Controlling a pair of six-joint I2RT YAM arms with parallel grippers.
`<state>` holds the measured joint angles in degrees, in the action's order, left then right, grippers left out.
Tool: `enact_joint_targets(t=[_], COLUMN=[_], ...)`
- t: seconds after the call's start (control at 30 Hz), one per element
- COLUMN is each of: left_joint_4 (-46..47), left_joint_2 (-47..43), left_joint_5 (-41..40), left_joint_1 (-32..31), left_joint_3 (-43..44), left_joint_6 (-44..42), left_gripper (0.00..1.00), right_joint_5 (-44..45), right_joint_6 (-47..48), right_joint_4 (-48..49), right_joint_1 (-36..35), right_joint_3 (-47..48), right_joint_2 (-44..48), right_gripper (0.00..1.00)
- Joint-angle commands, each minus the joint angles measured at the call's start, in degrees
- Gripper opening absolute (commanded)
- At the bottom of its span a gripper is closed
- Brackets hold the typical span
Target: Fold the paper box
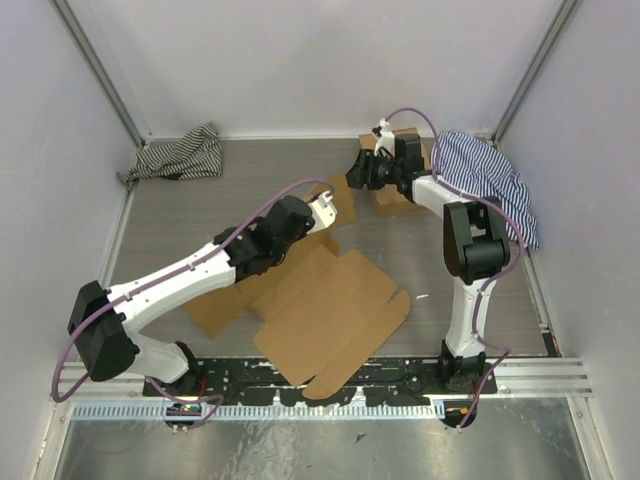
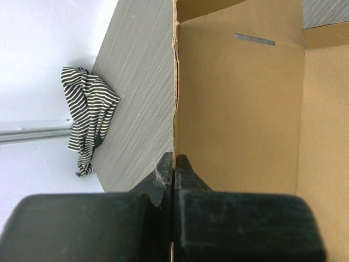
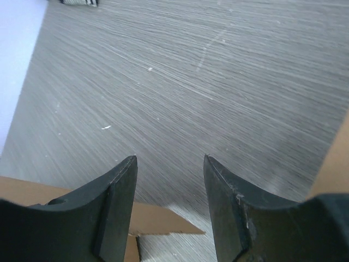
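Note:
The paper box is a large brown die-cut cardboard sheet lying mostly flat in the middle of the table. My left gripper is shut on the edge of its far flap. In the left wrist view the jaws pinch that edge, and the panel with a slit spreads to the right. My right gripper is open and empty at the back, just beyond that flap. In the right wrist view bare table shows between its fingers, with a cardboard corner below them.
A smaller brown cardboard box sits at the back under the right arm. A black-and-white striped cloth lies at the back left, also in the left wrist view. A blue striped cloth lies at the back right. Walls enclose three sides.

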<state>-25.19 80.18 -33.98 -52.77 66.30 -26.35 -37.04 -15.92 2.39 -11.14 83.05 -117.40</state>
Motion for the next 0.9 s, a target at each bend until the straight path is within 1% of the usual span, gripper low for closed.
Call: enact_joint_targets(t=[0.0,0.1,0.17,0.33,0.47,0.53,0.7,0.87], left_joint_4=[-0.58,-1.12,-2.08,-3.53,-3.84,-4.45,-5.77,-6.8], left_joint_2=[0.81,2.14,3.28,5.7,7.04,7.72,8.61,9.56], left_joint_5=[0.74,-0.05,-0.58,-2.2,-4.17,-5.01,-5.98,-6.58], left_joint_1=[-0.3,-0.42,-0.53,-1.35,-2.02,-2.48,-4.22,-5.95], left_joint_3=[1.46,2.28,3.18,4.35,5.15,5.65,6.1,6.73], left_joint_6=[0.31,0.32,0.33,0.21,0.22,0.38,0.86,1.85], left_gripper=[0.0,0.0,0.0,0.0,0.0,0.0,0.0,0.0], right_joint_5=[-8.7,-14.86,-17.63,-17.86,-17.06,-16.6,-17.7,-20.23], right_joint_6=[-1.54,-2.16,-1.36,2.37,6.67,7.98,9.2,12.67], right_joint_4=[8.79,8.89,7.19,7.62,3.63,3.24,4.96,3.35], right_joint_1=[0.28,0.24,0.26,0.3,0.28,0.25,0.29,0.12], right_joint_3=[3.78,4.81,4.03,-6.73,-12.0,-14.91,-20.62,-23.87], right_joint_2=[-1.88,-3.35,-2.65,5.95,11.31,13.66,18.71,22.06], right_gripper=[0.57,0.56,0.55,0.55,0.56,0.56,0.59,0.63])
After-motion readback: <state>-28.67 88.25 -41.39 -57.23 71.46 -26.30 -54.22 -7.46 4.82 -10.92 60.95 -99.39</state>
